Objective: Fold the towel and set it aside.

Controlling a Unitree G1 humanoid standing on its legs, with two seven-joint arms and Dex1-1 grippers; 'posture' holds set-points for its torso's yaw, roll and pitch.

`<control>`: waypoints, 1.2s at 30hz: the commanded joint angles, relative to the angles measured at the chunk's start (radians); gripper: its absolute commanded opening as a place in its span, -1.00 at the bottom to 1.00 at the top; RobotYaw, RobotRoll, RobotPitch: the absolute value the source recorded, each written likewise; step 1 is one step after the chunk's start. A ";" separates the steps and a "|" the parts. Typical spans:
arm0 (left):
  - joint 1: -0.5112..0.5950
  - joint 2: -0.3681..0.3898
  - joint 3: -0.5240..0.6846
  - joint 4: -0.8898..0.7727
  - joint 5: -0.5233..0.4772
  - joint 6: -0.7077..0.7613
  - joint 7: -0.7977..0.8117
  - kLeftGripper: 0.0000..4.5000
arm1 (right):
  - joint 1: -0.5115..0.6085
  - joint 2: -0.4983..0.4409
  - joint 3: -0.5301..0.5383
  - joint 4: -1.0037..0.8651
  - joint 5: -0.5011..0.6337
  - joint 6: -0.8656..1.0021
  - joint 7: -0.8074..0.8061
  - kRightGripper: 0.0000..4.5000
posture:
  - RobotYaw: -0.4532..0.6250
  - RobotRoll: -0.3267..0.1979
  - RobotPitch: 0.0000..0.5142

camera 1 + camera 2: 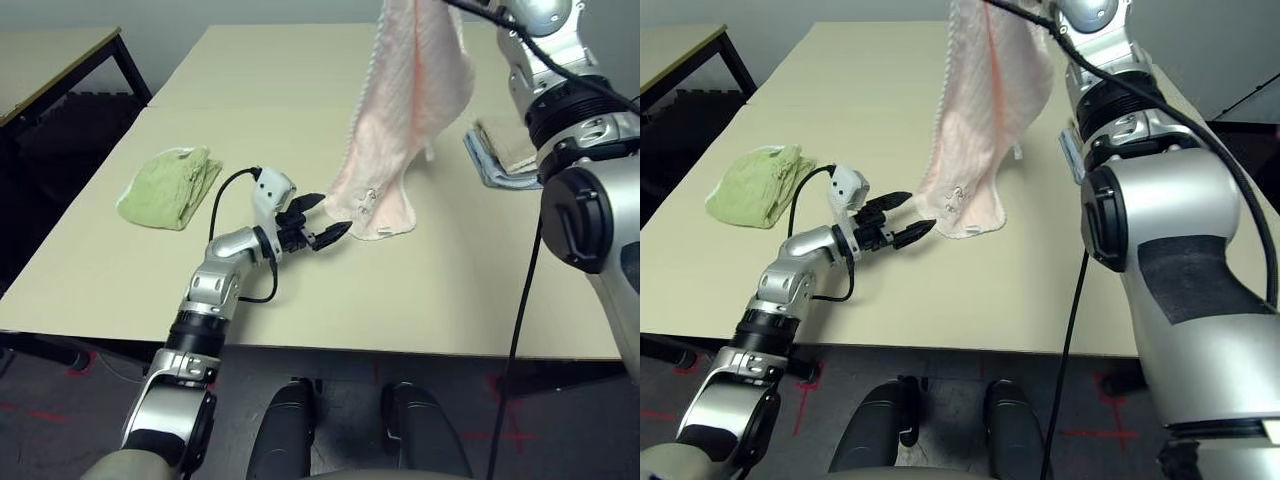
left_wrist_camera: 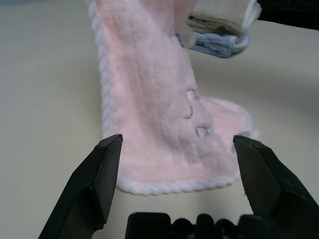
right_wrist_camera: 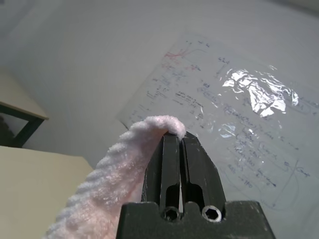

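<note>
Both head eyes look forward and down over the counter (image 1: 300,290) from above, sharing nearly all of it, while the left wrist camera sits close in front of the towel (image 2: 149,109) and the right one faces up at a whiteboard (image 3: 234,114).

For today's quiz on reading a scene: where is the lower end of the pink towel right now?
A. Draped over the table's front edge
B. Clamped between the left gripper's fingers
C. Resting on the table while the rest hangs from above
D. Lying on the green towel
C: the pink towel hangs from the shut right gripper, its lower end lying on the table, just ahead of the open left gripper.
</note>
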 commanded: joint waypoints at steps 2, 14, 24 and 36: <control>-0.063 0.007 0.008 0.144 0.055 -0.094 0.042 1.00 | -0.007 0.008 -0.013 -0.029 0.024 -0.020 0.018 -0.98 | -0.13 0.25 -0.45; -0.122 0.050 0.023 0.296 0.001 0.008 -0.193 1.00 | -0.008 0.003 -0.023 -0.049 0.056 -0.042 0.048 -0.98 | -0.19 0.25 -0.41; -0.214 0.031 0.072 0.402 0.002 0.077 -0.163 1.00 | 0.003 0.002 -0.024 -0.065 0.077 -0.045 0.076 -0.98 | -0.21 0.25 -0.37; -0.291 0.021 0.076 0.546 0.022 0.158 -0.220 1.00 | 0.002 0.005 -0.028 -0.070 0.092 -0.046 0.098 -0.98 | -0.23 0.25 -0.32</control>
